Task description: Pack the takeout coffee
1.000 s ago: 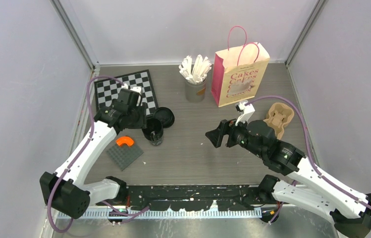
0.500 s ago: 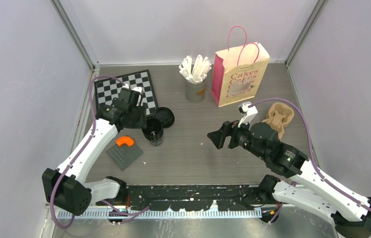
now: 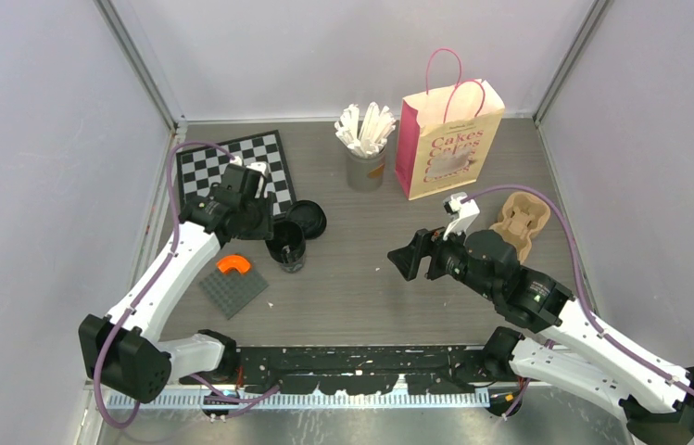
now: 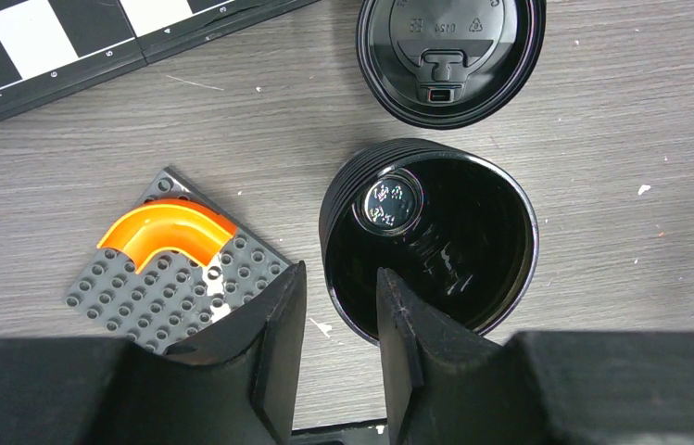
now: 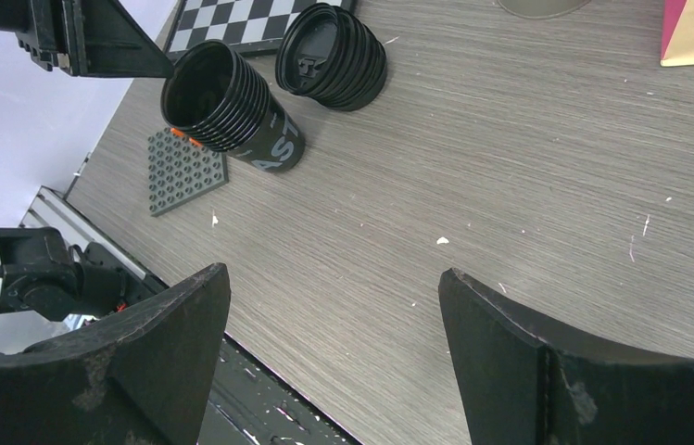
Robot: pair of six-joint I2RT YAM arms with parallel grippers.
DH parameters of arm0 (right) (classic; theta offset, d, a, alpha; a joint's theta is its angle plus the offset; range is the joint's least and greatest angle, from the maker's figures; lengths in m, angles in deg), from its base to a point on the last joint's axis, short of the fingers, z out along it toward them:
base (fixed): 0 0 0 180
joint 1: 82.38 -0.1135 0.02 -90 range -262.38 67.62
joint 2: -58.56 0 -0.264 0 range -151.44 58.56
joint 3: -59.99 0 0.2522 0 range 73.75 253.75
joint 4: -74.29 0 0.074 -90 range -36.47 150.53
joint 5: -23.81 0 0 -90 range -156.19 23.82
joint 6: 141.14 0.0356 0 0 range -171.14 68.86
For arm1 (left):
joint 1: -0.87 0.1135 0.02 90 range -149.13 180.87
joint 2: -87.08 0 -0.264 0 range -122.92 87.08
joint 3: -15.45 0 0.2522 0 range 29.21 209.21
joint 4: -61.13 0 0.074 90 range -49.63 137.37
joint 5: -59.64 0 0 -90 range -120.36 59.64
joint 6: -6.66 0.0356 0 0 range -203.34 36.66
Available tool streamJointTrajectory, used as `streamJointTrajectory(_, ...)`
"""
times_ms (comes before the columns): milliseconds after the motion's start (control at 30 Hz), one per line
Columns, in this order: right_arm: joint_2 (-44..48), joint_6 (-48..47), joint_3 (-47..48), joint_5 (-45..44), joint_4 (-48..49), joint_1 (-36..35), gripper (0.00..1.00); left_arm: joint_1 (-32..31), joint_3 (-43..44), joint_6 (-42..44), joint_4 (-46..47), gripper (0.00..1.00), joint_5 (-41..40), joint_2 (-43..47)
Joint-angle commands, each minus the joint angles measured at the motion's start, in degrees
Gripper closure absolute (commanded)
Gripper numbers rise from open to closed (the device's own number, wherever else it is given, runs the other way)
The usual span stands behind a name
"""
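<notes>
The takeout coffee is a nested stack of black cups (image 3: 287, 248) standing upright with its mouth uncovered (image 4: 431, 246), and a stack of black lids (image 3: 308, 220) lying just behind it (image 4: 449, 56). My left gripper (image 4: 343, 269) hovers over the cups' near rim (image 3: 269, 232). It is open to a narrow gap, with one finger outside the rim and the other over the mouth. My right gripper (image 5: 334, 273) is wide open and holds nothing. It hangs over mid-table (image 3: 400, 261), facing the cups (image 5: 232, 107) and lids (image 5: 332, 60).
A tall pink paper bag (image 3: 447, 139) stands at the back, with a brown pulp carrier (image 3: 521, 221) to its right. A grey cup of white sticks (image 3: 366, 148) is left of the bag. A chessboard (image 3: 204, 171) and a grey studded plate (image 4: 176, 278) with an orange arch (image 4: 162, 227) flank the cups.
The left gripper's jaws have narrowed a little over the cups' rim. The right arm has barely moved, still wide open.
</notes>
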Motion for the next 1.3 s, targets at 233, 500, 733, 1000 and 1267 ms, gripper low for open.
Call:
streamJointTrajectory(233, 0.8, 0.1, -0.5, -0.9, 2.0, 0.0, 0.13, 0.4, -0.4, 2.0, 2.9, 0.7, 0.4, -0.3)
streamJointTrajectory(500, 0.9, -0.2, 0.0, -1.2, 1.8, 0.0, 0.13, 0.4, -0.2, 2.1, 2.4, 0.72, 0.4, -2.1)
streamJointTrajectory(733, 1.1, -0.1, -0.7, -1.4, 2.0, 0.0, 0.14, 0.4, 0.7, 2.5, 0.7, 0.77, -0.1, -3.5)
streamJointTrajectory(1000, -0.9, -0.4, -1.3, -0.7, 3.1, 0.0, 0.14, 0.4, 0.6, 2.6, 2.4, 0.85, 0.3, -1.0)
streamJointTrajectory(1267, -2.0, -1.3, -0.7, -1.2, 3.6, 0.0, 0.14, 0.4, 1.6, 3.8, 2.0, 1.0, 1.4, -0.8)
